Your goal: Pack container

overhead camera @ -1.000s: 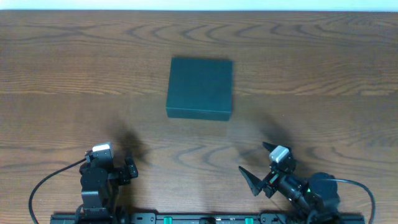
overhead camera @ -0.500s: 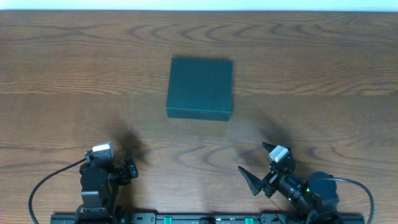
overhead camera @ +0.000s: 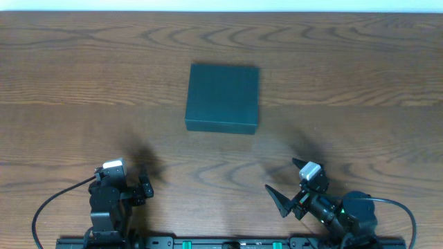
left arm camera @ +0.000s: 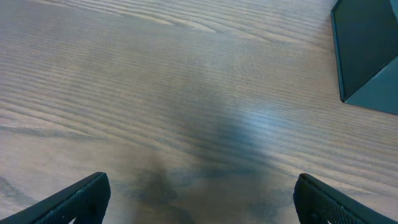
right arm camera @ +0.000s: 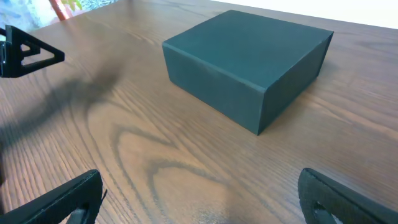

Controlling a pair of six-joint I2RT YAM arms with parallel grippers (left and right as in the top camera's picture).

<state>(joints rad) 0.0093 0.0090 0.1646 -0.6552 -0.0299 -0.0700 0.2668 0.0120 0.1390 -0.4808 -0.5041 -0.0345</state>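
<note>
The container (overhead camera: 222,97) is a dark teal-black rectangular box with its left side open, on the wooden table a little back of centre. It shows at the top right of the left wrist view (left arm camera: 367,50) and in the middle of the right wrist view (right arm camera: 245,62). My left gripper (overhead camera: 144,187) rests near the front left edge, open and empty (left arm camera: 199,205). My right gripper (overhead camera: 285,185) rests near the front right edge, open and empty (right arm camera: 202,202). Both are well short of the container. No snack packets are in view.
The wooden table (overhead camera: 360,90) spreads around the box. The left arm's finger (right arm camera: 28,53) shows at the left edge of the right wrist view. A white strip (overhead camera: 221,5) runs along the table's far edge.
</note>
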